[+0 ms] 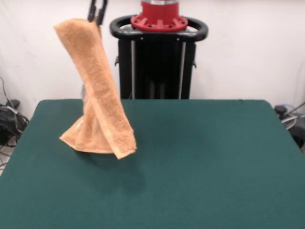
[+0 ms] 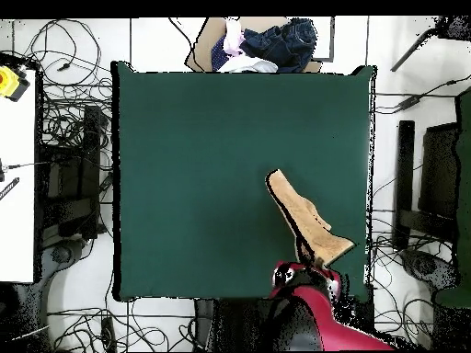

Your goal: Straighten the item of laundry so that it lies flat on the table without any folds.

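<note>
The orange-tan towel (image 1: 97, 93) hangs in a long folded strip from my gripper (image 1: 96, 13), which is shut on its upper corner at the top left of the front view. The strip slopes down to the right. Its lower end (image 1: 97, 138) bunches on the dark green table (image 1: 200, 162) near the far left side. In the overhead view the towel (image 2: 305, 219) shows as a slanted strip near the table's lower right, running up from my gripper (image 2: 317, 260) above the red arm (image 2: 308, 317). The table top (image 2: 202, 175) spreads widely around it.
The robot's black pedestal (image 1: 157, 67) stands behind the table's far edge. A pile of dark and white clothes (image 2: 262, 46) lies beyond the table's top edge in the overhead view. Cables (image 2: 64, 119) cover the floor on both sides.
</note>
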You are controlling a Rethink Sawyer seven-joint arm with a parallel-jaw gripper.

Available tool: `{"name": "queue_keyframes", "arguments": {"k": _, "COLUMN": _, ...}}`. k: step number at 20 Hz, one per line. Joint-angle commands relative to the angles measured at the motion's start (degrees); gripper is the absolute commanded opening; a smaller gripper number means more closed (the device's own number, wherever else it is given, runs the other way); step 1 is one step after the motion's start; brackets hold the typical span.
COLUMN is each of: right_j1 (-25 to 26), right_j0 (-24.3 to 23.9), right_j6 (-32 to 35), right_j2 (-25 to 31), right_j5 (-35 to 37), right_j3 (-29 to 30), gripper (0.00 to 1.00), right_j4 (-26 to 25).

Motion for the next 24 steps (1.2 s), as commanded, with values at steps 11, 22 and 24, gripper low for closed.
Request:
{"name": "queue_keyframes", "arguments": {"k": 11, "right_j1": 26.83, "right_j0": 20.27, "right_j6": 25.96, "right_j2": -11.74, "right_j5": -22.55, "right_j3": -0.81, "gripper": 0.00, "right_j4": 10.82}}
{"name": "queue_keyframes", "arguments": {"k": 22, "right_j1": 35.21, "right_j0": 29.66, "right_j6": 29.84, "right_j2": -11.29, "right_j5": -29.10, "right_j3": -1.29, "gripper": 0.00, "right_j4": 26.33}}
{"name": "queue_keyframes", "arguments": {"k": 24, "right_j1": 35.75, "right_j0": 31.35, "right_j6": 30.60, "right_j2": -11.02, "right_j5": -29.73, "right_j3": -0.67, "gripper": 0.00, "right_j4": 28.43}}
